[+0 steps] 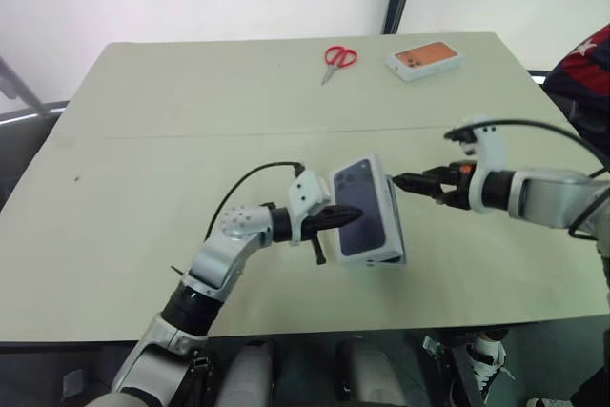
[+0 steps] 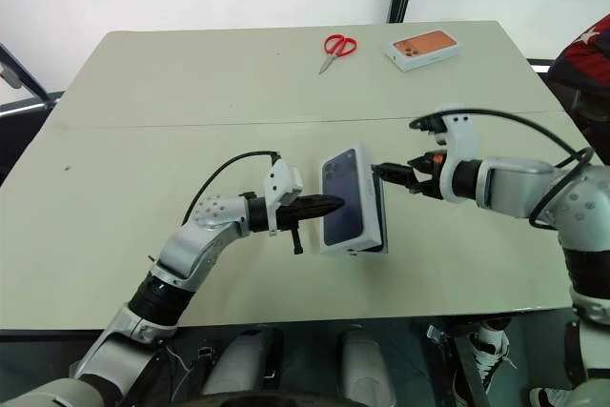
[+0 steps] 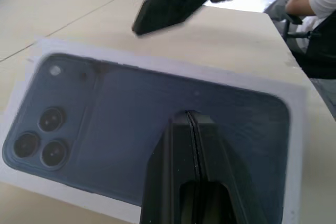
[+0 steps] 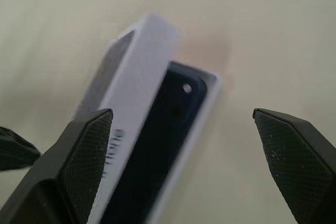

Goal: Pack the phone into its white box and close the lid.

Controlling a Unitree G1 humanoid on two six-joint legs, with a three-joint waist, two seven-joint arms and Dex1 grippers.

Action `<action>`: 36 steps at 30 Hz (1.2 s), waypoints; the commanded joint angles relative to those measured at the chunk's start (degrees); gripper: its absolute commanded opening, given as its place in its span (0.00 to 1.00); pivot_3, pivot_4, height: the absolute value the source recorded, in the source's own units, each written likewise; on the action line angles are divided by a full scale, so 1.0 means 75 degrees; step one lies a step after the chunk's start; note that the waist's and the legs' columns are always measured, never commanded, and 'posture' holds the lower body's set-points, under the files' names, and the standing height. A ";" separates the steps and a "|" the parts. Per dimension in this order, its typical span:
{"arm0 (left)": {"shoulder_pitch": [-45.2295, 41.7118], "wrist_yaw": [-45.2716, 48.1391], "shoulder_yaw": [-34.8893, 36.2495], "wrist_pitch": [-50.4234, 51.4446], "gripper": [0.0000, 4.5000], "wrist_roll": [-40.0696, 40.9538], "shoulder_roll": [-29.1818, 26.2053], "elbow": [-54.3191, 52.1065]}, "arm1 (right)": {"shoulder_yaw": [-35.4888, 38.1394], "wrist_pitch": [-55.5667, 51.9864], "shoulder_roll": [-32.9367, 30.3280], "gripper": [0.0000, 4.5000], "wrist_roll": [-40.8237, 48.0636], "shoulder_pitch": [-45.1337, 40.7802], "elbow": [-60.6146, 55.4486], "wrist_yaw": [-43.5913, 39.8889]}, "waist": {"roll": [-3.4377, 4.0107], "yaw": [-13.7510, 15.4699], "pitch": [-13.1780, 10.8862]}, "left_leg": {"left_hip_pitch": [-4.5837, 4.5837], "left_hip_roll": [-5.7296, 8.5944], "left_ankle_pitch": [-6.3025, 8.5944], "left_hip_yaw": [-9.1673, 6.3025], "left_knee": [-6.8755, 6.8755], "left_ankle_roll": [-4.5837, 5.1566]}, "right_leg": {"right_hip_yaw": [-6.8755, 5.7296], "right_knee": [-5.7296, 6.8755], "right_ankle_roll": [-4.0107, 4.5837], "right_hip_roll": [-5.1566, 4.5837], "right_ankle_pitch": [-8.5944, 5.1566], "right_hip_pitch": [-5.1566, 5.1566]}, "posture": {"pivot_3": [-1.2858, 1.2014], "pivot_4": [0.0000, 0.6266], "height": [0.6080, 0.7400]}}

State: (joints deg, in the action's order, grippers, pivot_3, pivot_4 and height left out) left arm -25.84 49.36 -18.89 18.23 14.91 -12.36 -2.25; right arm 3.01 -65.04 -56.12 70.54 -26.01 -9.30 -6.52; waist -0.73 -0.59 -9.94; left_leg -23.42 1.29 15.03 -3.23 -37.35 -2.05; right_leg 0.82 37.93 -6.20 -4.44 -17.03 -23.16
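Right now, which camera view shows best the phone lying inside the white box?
The right wrist view: the phone lies in the white box, its camera corner exposed beside the tilted lid. In both eye views and the left wrist view, the lid's printed face hides it.

Two arms are seen, each built of silver-grey metallic segments joined by black collars. On the left arm (image 1: 229, 235) a rounded silver joint housing is dotted with small holes, probably screw heads, and a ribbed black sleeve is fitted nearer the shoulder. A white block is mounted at each wrist, and a thin black cable is looped from it back along the forearm. An orange mark is visible on the right arm (image 2: 505, 183) just behind its gripper. The fingers (image 4: 86, 148) are matt black, wedge-shaped, and their inner faces are covered with fine diamond knurling.
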 commanded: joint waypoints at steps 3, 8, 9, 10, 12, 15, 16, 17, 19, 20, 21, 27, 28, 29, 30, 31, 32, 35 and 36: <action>-0.0213 -0.0188 0.0436 0.0041 0.00 0.0246 0.0042 -0.0257 | 0.0284 0.0483 0.0009 0.99 -0.1236 0.0056 -0.0228 -0.0910 | 0.0000 -0.0017 0.0000 | 0.0004 -0.0001 0.0000 0.0000 0.0000 0.0000 | 0.0001 0.0007 0.0000 0.0003 0.0000 -0.0003 | 0.52 0.24 1.00; -0.0349 -0.1048 0.1501 0.1668 0.00 0.0730 -0.0380 -0.0886 | -0.0846 0.1607 -0.0917 0.59 -0.3630 0.0122 -0.0830 -0.2164 | 0.0002 -0.0009 -0.0001 | 0.0002 0.0000 0.0000 -0.0004 -0.0001 0.0000 | -0.0001 0.0006 -0.0001 0.0002 -0.0001 -0.0006 | 0.52 0.24 1.00; -0.0354 -0.1143 0.1588 0.1977 0.00 0.0783 -0.0485 -0.1002 | -0.1139 0.1961 -0.1101 0.46 -0.4194 0.0187 -0.0945 -0.2409 | 0.0002 -0.0009 -0.0001 | 0.0003 -0.0001 0.0000 -0.0004 -0.0001 0.0000 | -0.0002 0.0006 -0.0001 0.0002 -0.0001 -0.0005 | 0.52 0.24 1.00; -0.0350 -0.1266 0.1494 0.2403 0.00 0.0605 -0.0751 -0.1128 | -0.1518 0.2601 -0.1389 0.37 -0.4944 0.0363 -0.1168 -0.2744 | 0.0002 -0.0012 -0.0001 | 0.0002 0.0001 0.0000 -0.0004 0.0001 0.0000 | -0.0002 0.0006 -0.0002 0.0002 -0.0001 -0.0006 | 0.52 0.24 1.00; -0.0336 -0.1437 0.1180 0.3137 0.00 0.0276 -0.1238 -0.1378 | -0.1833 0.3504 -0.1613 0.37 -0.5816 0.0629 -0.1384 -0.3281 | 0.0001 -0.0014 -0.0001 | 0.0003 0.0002 0.0000 -0.0005 0.0002 -0.0001 | -0.0004 0.0004 -0.0006 0.0002 -0.0003 -0.0004 | 0.52 0.24 1.00; -0.0384 -0.1537 0.0895 0.4052 0.00 0.0369 -0.1433 -0.1597 | -0.1881 0.3976 -0.1496 0.37 -0.6362 0.0757 -0.1411 -0.3696 | 0.0001 -0.0006 -0.0002 | 0.0004 0.0005 -0.0001 -0.0005 0.0000 -0.0002 | -0.0002 0.0006 -0.0006 0.0000 -0.0003 -0.0003 | 0.52 0.24 1.00; -0.0428 -0.1578 0.0826 0.4388 0.00 0.0428 -0.1422 -0.1643 | -0.1867 0.4050 -0.1409 0.37 -0.6472 0.0777 -0.1435 -0.3801 | 0.0000 0.0000 -0.0002 | 0.0003 0.0007 -0.0001 -0.0004 -0.0001 -0.0003 | -0.0002 0.0007 -0.0006 -0.0004 -0.0003 -0.0003 | 0.52 0.24 1.00; -0.0508 -0.1683 0.0786 0.4698 0.00 0.0481 -0.1282 -0.1634 | -0.1904 0.4090 -0.1336 0.37 -0.6604 0.0788 -0.1509 -0.3892 | 0.0000 0.0004 -0.0002 | 0.0003 0.0009 -0.0001 -0.0005 -0.0003 -0.0004 | -0.0002 0.0007 -0.0006 -0.0007 -0.0003 -0.0001 | 0.52 0.24 1.00; -0.0647 -0.1803 0.0676 0.5078 0.00 0.0530 -0.1047 -0.1605 | -0.1969 0.4200 -0.1237 0.37 -0.6892 0.0831 -0.1603 -0.4076 | -0.0003 0.0018 -0.0004 | 0.0002 0.0011 -0.0002 -0.0009 -0.0005 -0.0004 | -0.0004 0.0006 -0.0006 -0.0008 -0.0003 0.0002 | 0.52 0.24 1.00; -0.0712 -0.1861 0.0633 0.5252 0.00 0.0553 -0.0908 -0.1561 | -0.1984 0.4236 -0.1192 0.37 -0.7016 0.0861 -0.1633 -0.4154 | -0.0004 0.0019 -0.0004 | 0.0001 0.0011 -0.0002 -0.0011 -0.0007 -0.0004 | -0.0006 0.0006 -0.0006 -0.0008 -0.0003 0.0001 | 0.52 0.24 1.00; -0.0762 -0.1915 0.0575 0.5385 0.00 0.0548 -0.0821 -0.1532 | -0.1982 0.4270 -0.1155 0.37 -0.7134 0.0892 -0.1655 -0.4212 | -0.0004 0.0017 -0.0004 | 0.0001 0.0011 -0.0002 -0.0012 -0.0007 -0.0005 | -0.0007 0.0006 -0.0006 -0.0008 -0.0003 0.0001 | 0.52 0.24 1.00; -0.0909 -0.2098 0.0225 0.5611 0.00 0.0477 -0.0403 -0.1351 | -0.1871 0.4328 -0.0978 0.25 -0.7634 0.1020 -0.1751 -0.4592 | -0.0003 -0.0007 -0.0003 | 0.0006 0.0009 -0.0003 -0.0010 -0.0003 -0.0006 | -0.0002 0.0008 -0.0006 -0.0005 -0.0003 0.0000 | 0.52 0.24 1.00; -0.0916 -0.2106 0.0164 0.5610 0.00 0.0470 -0.0366 -0.1332 | -0.1846 0.4311 -0.0963 0.18 -0.7666 0.1053 -0.1785 -0.4660 | -0.0003 0.0001 -0.0003 | 0.0006 0.0009 -0.0003 -0.0011 -0.0003 -0.0007 | -0.0002 0.0008 -0.0006 -0.0005 -0.0004 0.0001 | 0.52 0.24 1.00; -0.0922 -0.2117 0.0142 0.5613 0.00 0.0471 -0.0330 -0.1311 | -0.1828 0.4320 -0.0949 0.07 -0.7729 0.1082 -0.1813 -0.4708 | -0.0003 0.0002 -0.0003 | 0.0006 0.0009 -0.0003 -0.0010 -0.0004 -0.0007 | -0.0002 0.0008 -0.0006 -0.0006 -0.0003 0.0002 | 0.52 0.24 1.00; -0.0932 -0.2134 0.0135 0.5620 0.00 0.0471 -0.0297 -0.1286 | -0.1804 0.4317 -0.0920 0.01 -0.7783 0.1097 -0.1832 -0.4734 | -0.0003 0.0003 -0.0003 | 0.0005 0.0010 -0.0003 -0.0010 -0.0005 -0.0007 | -0.0002 0.0007 -0.0006 -0.0006 -0.0003 0.0002 | 0.52 0.24 1.00; -0.0940 -0.2147 0.0139 0.5629 0.00 0.0472 -0.0273 -0.1269 | -0.1781 0.4311 -0.0883 0.01 -0.7831 0.1103 -0.1844 -0.4756 | -0.0003 0.0003 -0.0003 | 0.0005 0.0010 -0.0003 -0.0010 -0.0005 -0.0007 | -0.0002 0.0007 -0.0006 -0.0007 -0.0003 0.0002 | 0.52 0.24 1.00; -0.0947 -0.2142 0.0134 0.5630 0.00 0.0482 -0.0251 -0.1264 | -0.1760 0.4300 -0.0839 0.01 -0.7874 0.1103 -0.1863 -0.4763 | -0.0003 0.0003 -0.0003 | 0.0005 0.0010 -0.0003 -0.0011 -0.0005 -0.0007 | -0.0002 0.0008 -0.0006 -0.0007 -0.0003 0.0002 | 0.52 0.24 1.00; -0.0943 -0.2105 0.0109 0.5634 0.00 0.0536 -0.0214 -0.1310 | -0.1731 0.4308 -0.0758 0.01 -0.8019 0.1123 -0.1958 -0.4846 | -0.0003 0.0003 -0.0003 | 0.0006 0.0010 -0.0004 -0.0011 -0.0005 -0.0008 | -0.0002 0.0008 -0.0006 -0.0007 -0.0003 0.0002 | 0.52 0.24 1.00; -0.0937 -0.2091 0.0101 0.5623 0.00 0.0546 -0.0209 -0.1329 | -0.1730 0.4303 -0.0743 0.01 -0.8043 0.1145 -0.2009 -0.4892 | -0.0003 0.0003 -0.0003 | 0.0005 0.0010 -0.0004 -0.0010 -0.0004 -0.0008 | -0.0002 0.0008 -0.0006 -0.0007 -0.0004 0.0002 | 0.52 0.24 1.00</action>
State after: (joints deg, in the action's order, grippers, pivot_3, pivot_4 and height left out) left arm -31.88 33.49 -18.08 60.62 18.20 -14.34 -10.97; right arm -12.48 -33.31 -61.80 10.89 -17.36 -22.07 -42.62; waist -0.75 -0.56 -9.96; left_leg -23.38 1.37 15.00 -3.31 -37.39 -2.11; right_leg 0.80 37.99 -6.24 -4.50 -17.06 -23.15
